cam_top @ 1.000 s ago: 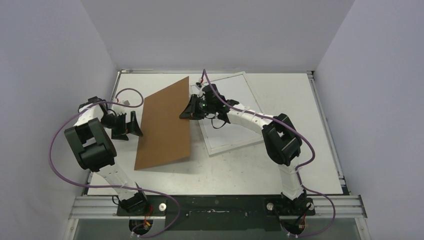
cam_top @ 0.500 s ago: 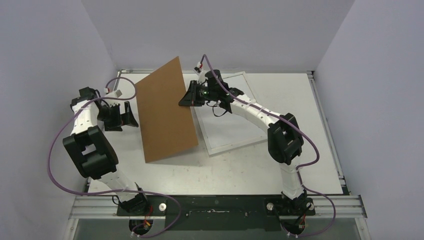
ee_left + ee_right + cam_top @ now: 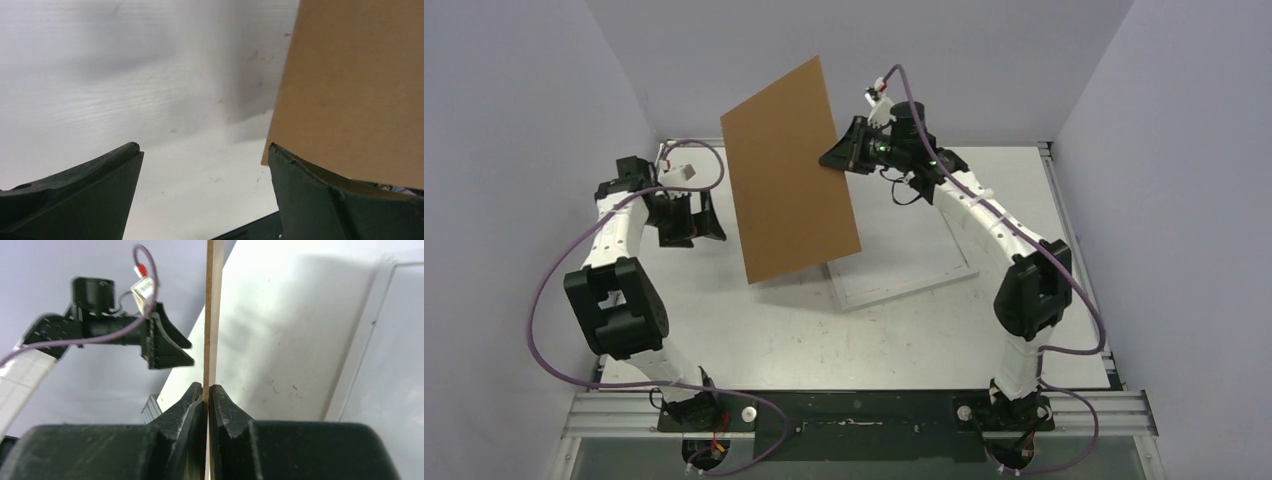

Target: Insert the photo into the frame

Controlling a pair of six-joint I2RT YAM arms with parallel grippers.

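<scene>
My right gripper (image 3: 832, 160) is shut on the edge of a plain brown backing board (image 3: 789, 175) and holds it steeply tilted above the table. In the right wrist view the board (image 3: 215, 305) runs edge-on up from the closed right gripper (image 3: 206, 386). The white frame (image 3: 910, 287) lies flat on the table below and to the right of the board; its rim (image 3: 360, 340) shows at the right. My left gripper (image 3: 714, 225) hovers open and empty left of the board. In the left wrist view the board (image 3: 350, 85) fills the upper right, beyond the left gripper (image 3: 203, 146). The photo is out of view.
White walls close in the table (image 3: 754, 340) at the back and on both sides. Purple cables loop from both arms. The left arm's gripper (image 3: 165, 347) shows past the board in the right wrist view.
The right gripper has lifted the brown board off the table and swung it up and to the right. The left gripper has risen a little and stays open.
</scene>
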